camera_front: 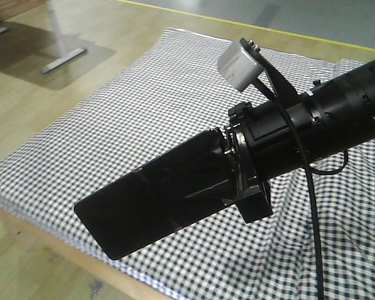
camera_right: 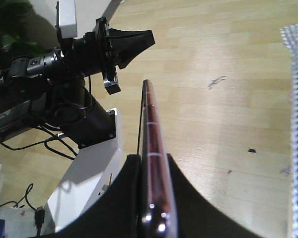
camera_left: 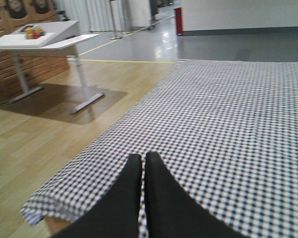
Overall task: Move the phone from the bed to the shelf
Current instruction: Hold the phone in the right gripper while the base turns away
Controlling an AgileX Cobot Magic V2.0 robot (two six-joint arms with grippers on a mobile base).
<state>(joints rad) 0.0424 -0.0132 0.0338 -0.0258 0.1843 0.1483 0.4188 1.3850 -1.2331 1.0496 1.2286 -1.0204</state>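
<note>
Black glossy phone, mid seam, clamped in right gripper

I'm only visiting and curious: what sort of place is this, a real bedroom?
Probably a lab or test hall with a mock bedroom, not a home: the gingham-covered bed stands in a big open hall, with a yellow floor line and a white desk on metal legs nearby.

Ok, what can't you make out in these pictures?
Shelf: in no view.
Phone: front view, its held end hidden by the right gripper; right wrist view shows only its rim.
Coloured things on the white desk: left wrist view, too small and blurred.
</note>
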